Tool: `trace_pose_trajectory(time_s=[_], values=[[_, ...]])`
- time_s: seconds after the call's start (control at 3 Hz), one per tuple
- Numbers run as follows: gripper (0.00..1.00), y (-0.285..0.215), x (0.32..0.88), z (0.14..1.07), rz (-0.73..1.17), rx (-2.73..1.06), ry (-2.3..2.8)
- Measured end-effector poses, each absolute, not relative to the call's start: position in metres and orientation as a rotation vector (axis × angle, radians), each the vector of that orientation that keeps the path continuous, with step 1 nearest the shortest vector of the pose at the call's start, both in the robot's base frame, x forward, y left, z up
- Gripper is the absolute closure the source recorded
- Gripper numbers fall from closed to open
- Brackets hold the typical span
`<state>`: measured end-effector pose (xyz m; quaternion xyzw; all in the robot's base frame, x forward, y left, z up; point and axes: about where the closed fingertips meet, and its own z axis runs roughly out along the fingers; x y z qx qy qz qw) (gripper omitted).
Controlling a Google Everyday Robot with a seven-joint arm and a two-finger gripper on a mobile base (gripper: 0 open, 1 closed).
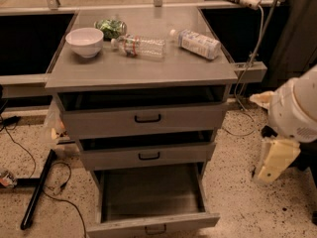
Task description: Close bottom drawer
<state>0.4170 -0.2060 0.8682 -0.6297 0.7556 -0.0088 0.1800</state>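
The gripper [274, 161] hangs at the right of the room, a pale cream piece under the robot's rounded white arm [296, 108]. It sits high over the speckled floor [237, 202], well apart from the cabinet [143, 71]. It is open, and it holds nothing that I can see.

To its left is the bottom drawer [148, 192], the lowest of three. It is pulled far out towards me, so the grey tray shows, and its narrow front with the small black handle [155, 229] is right at the lower edge of view. Above it, the middle drawer [148, 156] and the top drawer [147, 118] each stand out a little, with a dark gap over each front. That makes three drawers and three black handles.

On the cabinet's flat top I count one white bowl [84, 41] and two plastic bottles lying on their sides. One is a clear bottle [138, 46] with a reddish band, the other a white-labelled bottle [195, 43]. The print on both labels is too blurred to read. Something green [111, 28] sits just behind the bowl.

A black bar [37, 190] and loose cables [64, 197] lie on the floor to the left.
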Motion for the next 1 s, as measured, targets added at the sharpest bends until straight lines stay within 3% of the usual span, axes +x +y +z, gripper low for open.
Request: trace_pose_trajectory(time_s=[1.0], values=[[0.00,-0.229,0.432,0.801,0.135,-1.745,1.917]])
